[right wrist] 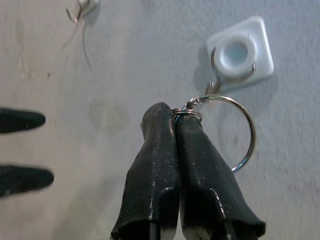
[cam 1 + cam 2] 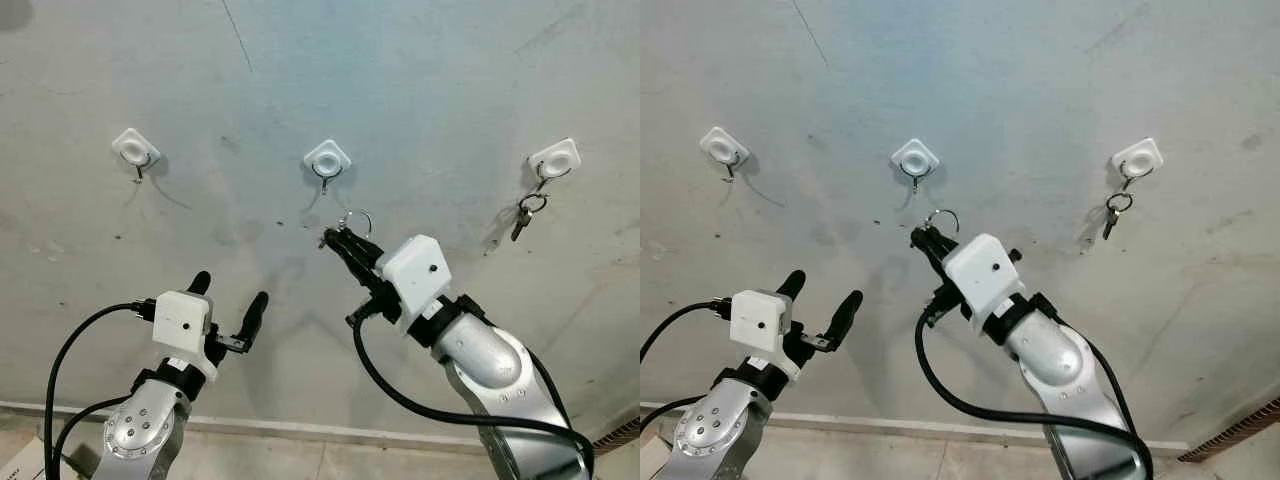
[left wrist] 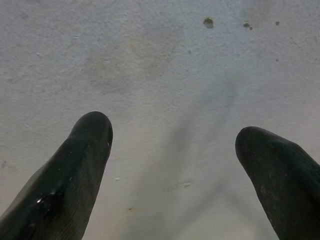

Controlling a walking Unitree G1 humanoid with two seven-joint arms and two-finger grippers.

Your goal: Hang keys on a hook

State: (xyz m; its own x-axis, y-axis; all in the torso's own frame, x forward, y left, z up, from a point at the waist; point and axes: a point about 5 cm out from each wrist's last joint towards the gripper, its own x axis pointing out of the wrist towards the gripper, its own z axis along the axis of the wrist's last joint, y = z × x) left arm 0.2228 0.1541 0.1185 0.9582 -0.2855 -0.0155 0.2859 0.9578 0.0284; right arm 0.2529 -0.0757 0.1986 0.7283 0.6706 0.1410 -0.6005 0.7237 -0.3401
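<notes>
A thin silver key ring (image 1: 239,131) sticks up from the tips of the right gripper (image 2: 340,240), whose two black fingers are pressed together on it. The ring sits just below the middle hook (image 2: 326,170) on a pale, stained concrete wall (image 2: 420,80); in the right wrist view its upper edge looks to be at the hook's wire tip, though whether the two touch cannot be told. Any keys on the ring are hidden behind the fingers — only the large loop and a smaller ring at the fingertips can be seen.

Three white square hooks are stuck to the wall in a row. The left hook (image 2: 135,150) is bare. The right hook (image 2: 553,160) carries a dark bunch of keys (image 2: 524,215) hanging from its wire.

The left gripper (image 2: 228,312) is raised lower down, well to the left of the ring, its fingers spread apart and holding nothing — they point at bare wall. Black cables loop from both wrists. A strip of floor (image 2: 300,455) and a baseboard show along the bottom edge, where the arms are cut off.
</notes>
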